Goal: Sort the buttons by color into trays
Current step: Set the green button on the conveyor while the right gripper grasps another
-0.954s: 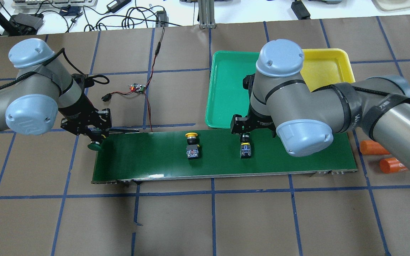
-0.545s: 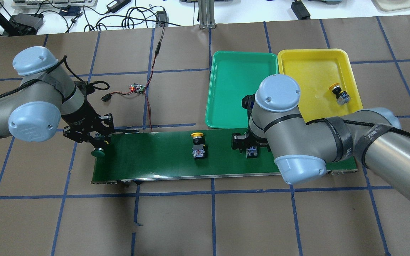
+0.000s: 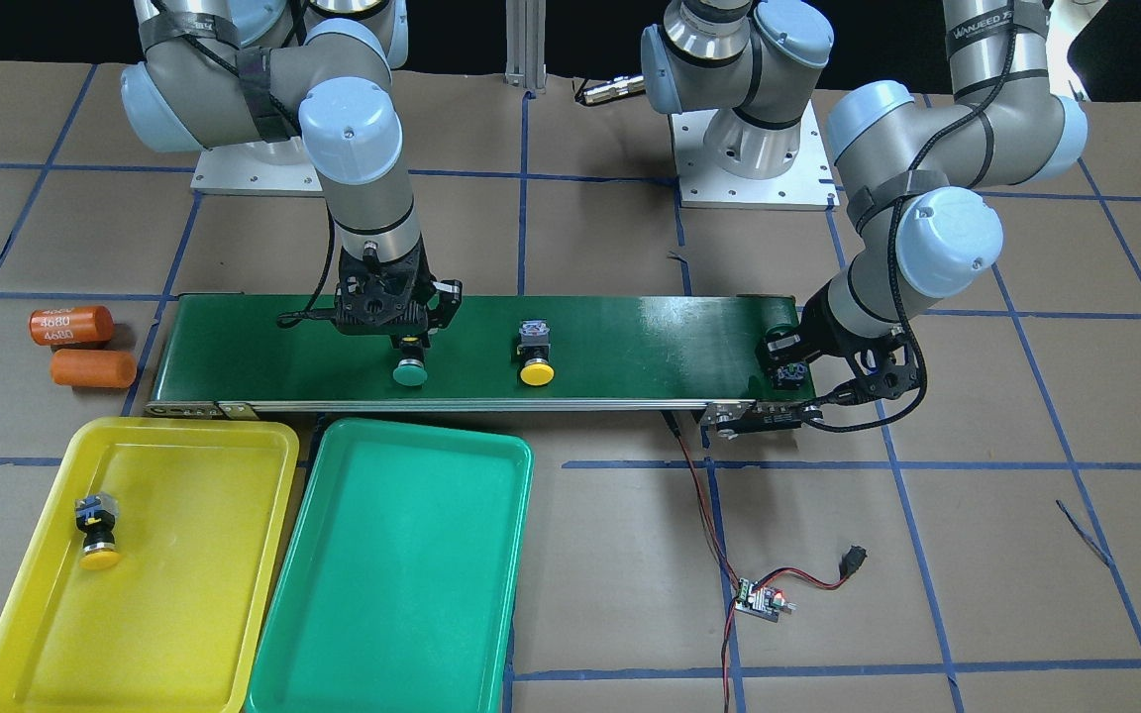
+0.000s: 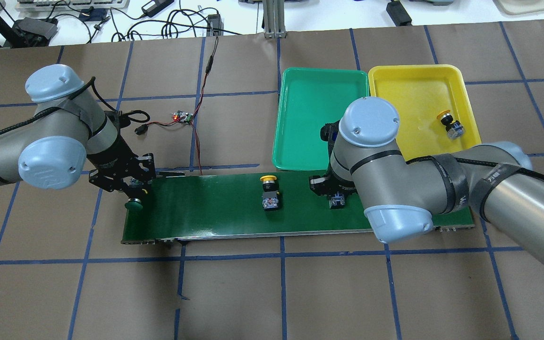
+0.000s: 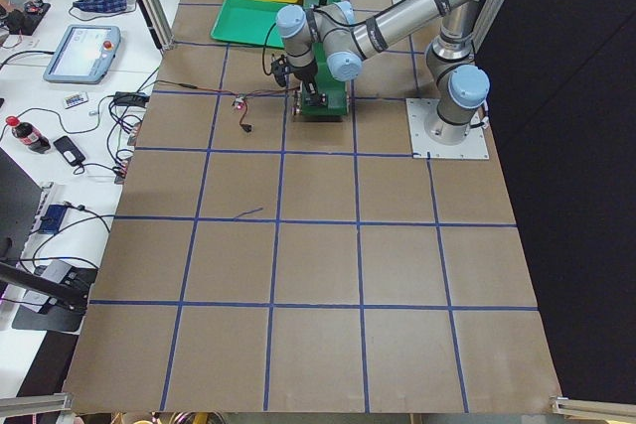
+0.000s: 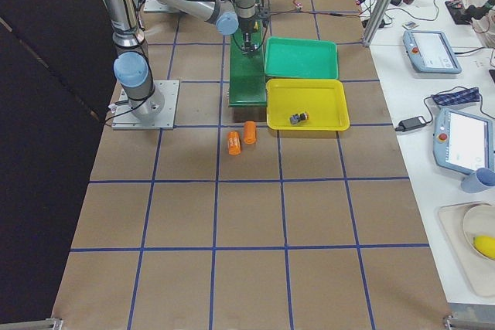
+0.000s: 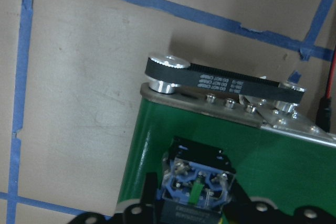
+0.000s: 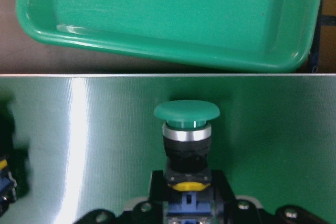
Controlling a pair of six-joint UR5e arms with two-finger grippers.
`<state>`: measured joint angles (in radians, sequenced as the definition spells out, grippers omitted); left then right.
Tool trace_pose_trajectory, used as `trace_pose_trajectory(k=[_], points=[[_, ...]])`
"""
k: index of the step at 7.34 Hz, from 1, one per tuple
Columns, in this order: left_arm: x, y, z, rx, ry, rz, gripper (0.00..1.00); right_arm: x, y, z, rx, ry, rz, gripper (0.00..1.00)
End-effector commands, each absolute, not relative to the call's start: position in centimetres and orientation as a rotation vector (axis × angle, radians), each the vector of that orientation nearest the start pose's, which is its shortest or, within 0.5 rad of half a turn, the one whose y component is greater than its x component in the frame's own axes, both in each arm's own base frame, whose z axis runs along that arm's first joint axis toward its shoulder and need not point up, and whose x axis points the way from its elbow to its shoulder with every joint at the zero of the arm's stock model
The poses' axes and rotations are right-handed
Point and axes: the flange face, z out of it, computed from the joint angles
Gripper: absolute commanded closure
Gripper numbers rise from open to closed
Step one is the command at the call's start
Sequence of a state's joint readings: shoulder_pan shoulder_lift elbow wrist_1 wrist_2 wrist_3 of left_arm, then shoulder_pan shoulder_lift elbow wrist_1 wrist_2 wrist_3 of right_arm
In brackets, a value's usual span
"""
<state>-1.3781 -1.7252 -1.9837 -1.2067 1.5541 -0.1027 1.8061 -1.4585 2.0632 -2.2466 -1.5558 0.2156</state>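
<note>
My right gripper (image 4: pixel 336 194) is down on the conveyor belt (image 4: pixel 206 212), shut on a green button (image 3: pixel 410 372) whose cap points at the green tray (image 4: pixel 300 118). In the right wrist view (image 8: pixel 186 195) that cap (image 8: pixel 186 112) stands just ahead of the jaws. My left gripper (image 4: pixel 128 183) is opening around a second green button (image 4: pixel 134 204) at the belt's left end; its blue terminals (image 7: pixel 197 187) show in the left wrist view. A yellow button (image 4: pixel 269 191) lies loose mid-belt. Another yellow button (image 4: pixel 449 123) lies in the yellow tray (image 4: pixel 418 75).
Two orange cylinders (image 3: pixel 70 325) (image 3: pixel 93 368) lie on the table off the belt's right end, hidden under my right arm in the overhead view. A small circuit board (image 4: pixel 182 116) with red wires lies beyond the belt's left part. The trays stand side by side behind the belt.
The right arm lowered its gripper onto the green button. The loose yellow button drifted right along the belt. The left gripper moved slightly right with its button.
</note>
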Motion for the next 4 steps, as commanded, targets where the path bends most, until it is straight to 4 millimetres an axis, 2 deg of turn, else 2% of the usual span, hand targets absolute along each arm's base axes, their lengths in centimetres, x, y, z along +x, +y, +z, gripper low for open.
trace_pose_trajectory(k=[1, 2, 3, 4], points=[[-4.2, -49.7, 27.1, -0.455, 3.128, 0.249, 0.0, 24.8, -47.6, 31.5, -0.02, 3.084, -0.252, 0.7], [-4.4, -51.0, 30.4, -0.445, 3.149, 0.135, 0.0, 25.0, -51.6, 32.0, -0.004, 3.077, -0.288, 0.69], [-4.3, -53.3, 35.2, -0.43, 3.142, 0.014, 0.0, 25.9, -56.2, 32.2, -0.004, 3.068, -0.324, 0.65], [-4.5, -55.2, 39.1, -0.376, 3.144, -0.006, 0.0, 26.4, -59.5, 31.3, 0.001, 3.068, -0.332, 0.6]])
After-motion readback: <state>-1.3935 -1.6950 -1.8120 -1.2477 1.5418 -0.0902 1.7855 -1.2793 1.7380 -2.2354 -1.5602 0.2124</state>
